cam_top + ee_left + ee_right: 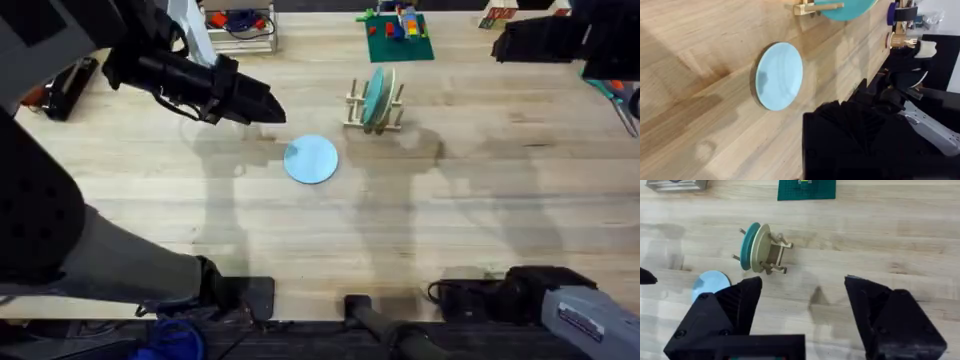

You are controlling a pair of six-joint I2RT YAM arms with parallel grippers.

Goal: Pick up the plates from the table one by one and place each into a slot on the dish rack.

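Blue plate (311,159) flat, racked plates (377,98) upright

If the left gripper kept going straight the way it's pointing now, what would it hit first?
Probably the dish rack, or the teal plate in it. The left gripper points that way, passing the light blue plate; height is unclear.

No legible text or labels anywhere
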